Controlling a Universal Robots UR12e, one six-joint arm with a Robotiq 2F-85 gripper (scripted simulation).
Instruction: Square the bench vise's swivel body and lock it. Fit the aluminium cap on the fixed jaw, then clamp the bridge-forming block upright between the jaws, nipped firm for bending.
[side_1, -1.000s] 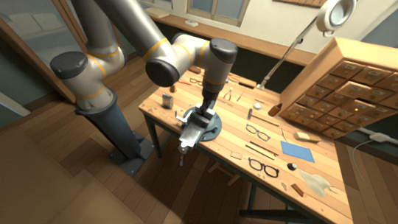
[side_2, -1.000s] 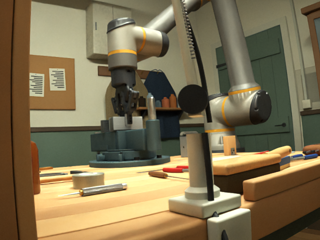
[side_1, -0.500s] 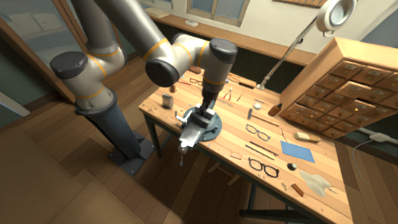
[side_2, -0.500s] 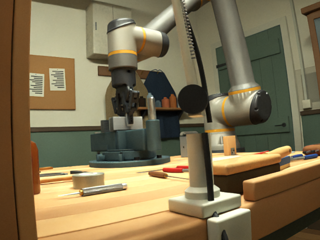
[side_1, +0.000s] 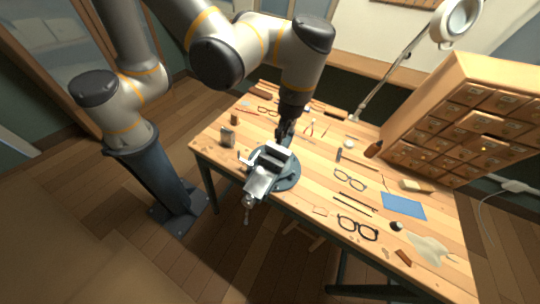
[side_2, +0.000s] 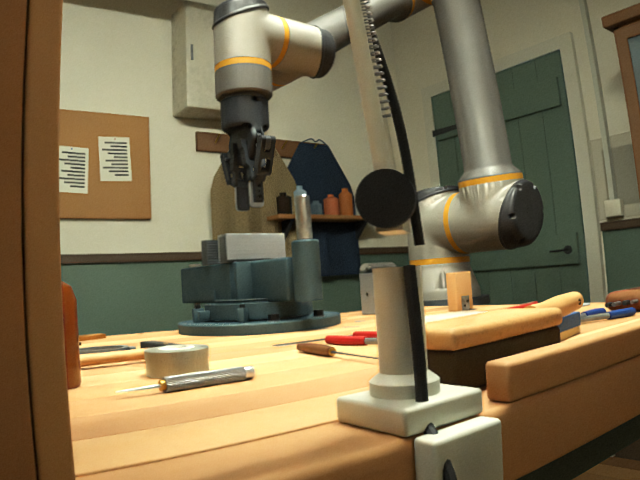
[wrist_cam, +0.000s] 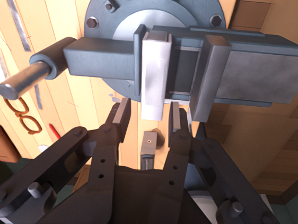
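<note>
The pale aluminium cap (wrist_cam: 155, 77) sits over the fixed jaw of the blue-grey bench vise (side_1: 270, 167), with an empty slot between it and the darker moving jaw (wrist_cam: 209, 77). My gripper (side_2: 248, 199) hangs open and empty above the cap (side_2: 252, 246), clear of the vise (side_2: 248, 284). The wrist camera shows my fingers (wrist_cam: 148, 116) either side of the cap's near end, higher up. A small tan block (side_2: 459, 291) stands upright near the arm's base, and a grey block (side_1: 227, 136) stands at the bench's left end.
A wooden drawer cabinet (side_1: 465, 120) fills the bench's right end. Spectacle frames (side_1: 350, 179), pliers (side_1: 310, 127), a blue cloth (side_1: 403, 205) and hand tools lie scattered. A lamp post (side_2: 398, 330) and padded rests (side_2: 491, 325) stand near the second side camera. The vise handle (side_1: 246, 210) overhangs the front edge.
</note>
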